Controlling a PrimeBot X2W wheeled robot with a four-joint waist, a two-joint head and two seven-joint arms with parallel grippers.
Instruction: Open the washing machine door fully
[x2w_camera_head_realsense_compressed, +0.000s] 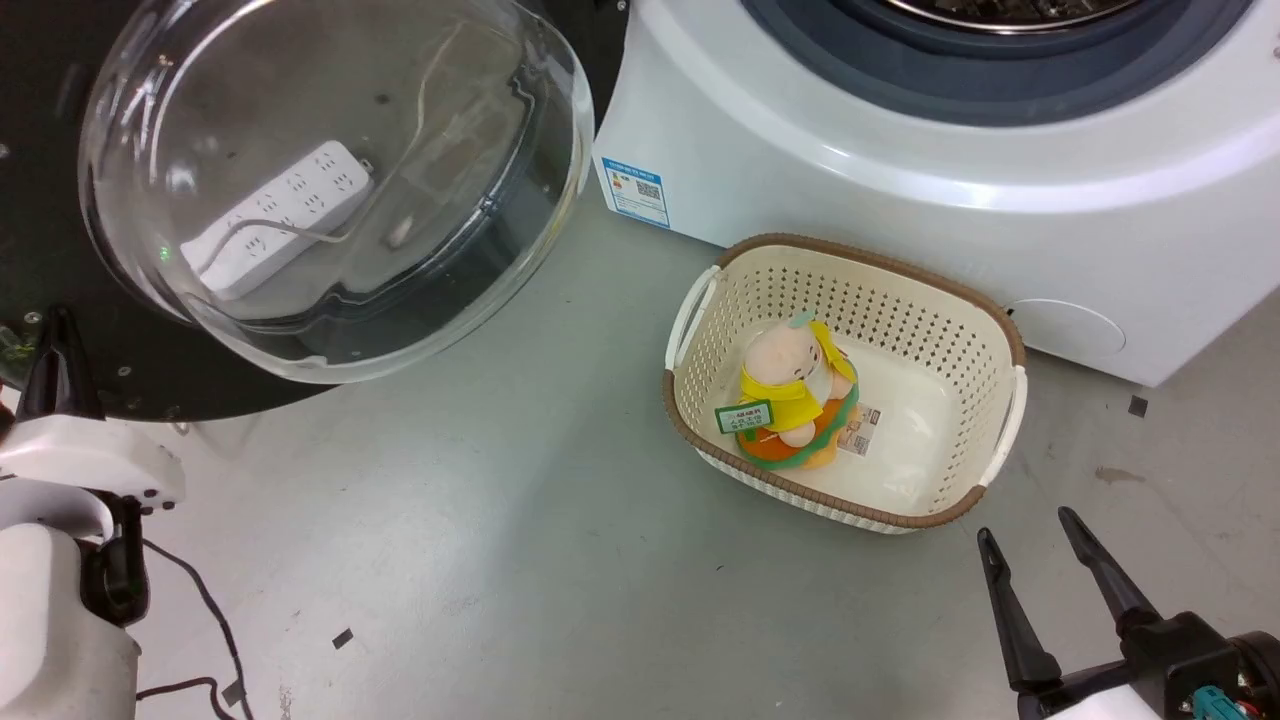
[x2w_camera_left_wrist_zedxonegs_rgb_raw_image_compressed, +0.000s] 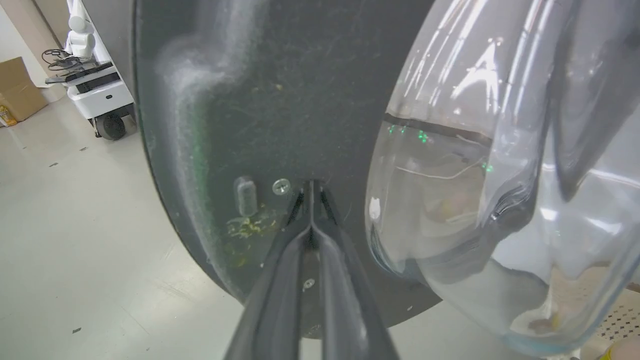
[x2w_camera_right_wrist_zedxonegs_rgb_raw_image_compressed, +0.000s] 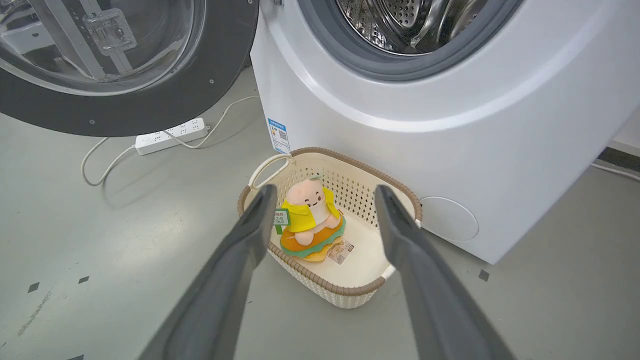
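Off to the robot's left of the white front-loading washing machine (x2w_camera_head_realsense_compressed: 900, 170), the large round washing machine door with glossy black rim and bulging clear glass bowl (x2w_camera_head_realsense_compressed: 330, 190) stands wide open, hinged at the machine's left front corner and turned well away from the grey rubber-ringed steel drum opening (x2w_camera_right_wrist_zedxonegs_rgb_raw_image_compressed: 400, 30), which lies fully uncovered. As a disc the door has no long axis; what counts is its upright hinge line at that corner and the way its inner face points, bowl bulging toward the robot. Against that inner face, on the black rim just beside the bowl and on the side far from the hinge, rests the left hand (x2w_camera_left_wrist_zedxonegs_rgb_raw_image_compressed: 310, 192), its two long dark fingers clenched tip to tip with nothing between them, tips touching the door next to a small metal screw head (x2w_camera_left_wrist_zedxonegs_rgb_raw_image_compressed: 281, 186). So the left hand is the nearer one, and any further opening would, I judge, be a push along its fingers, carrying the free edge farther round the hinge; little travel looks left. Through the glass a white power strip (x2w_camera_head_realsense_compressed: 275, 215) shows on the grey floor (x2w_camera_head_realsense_compressed: 500, 560). Before the machine sits a cream perforated plastic basket with a brown rim (x2w_camera_head_realsense_compressed: 900, 310), holding a yellow and orange plush toy (x2w_camera_head_realsense_compressed: 795, 400). Well apart from the door, the right hand (x2w_camera_head_realsense_compressed: 1035, 530) hangs released, fingers spread and empty, aimed toward the basket
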